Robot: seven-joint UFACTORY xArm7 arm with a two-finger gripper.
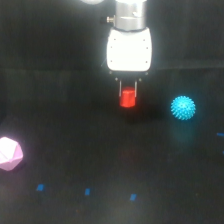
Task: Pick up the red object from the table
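The red object [128,101], a small bright red stubby cylinder, sits between the two thin fingers of my gripper [128,95] near the middle of the black table [75,150]. The fingers [120,90] press against its left and right sides, so the gripper is shut on it. The white gripper body hangs straight above it. I cannot tell whether the object rests on the table or is just off it.
A teal spiky ball [183,107] lies to the exterior view's right of the red object. A pink polyhedron [9,153] lies at the left edge. Small blue tape marks [87,191] dot the front of the table.
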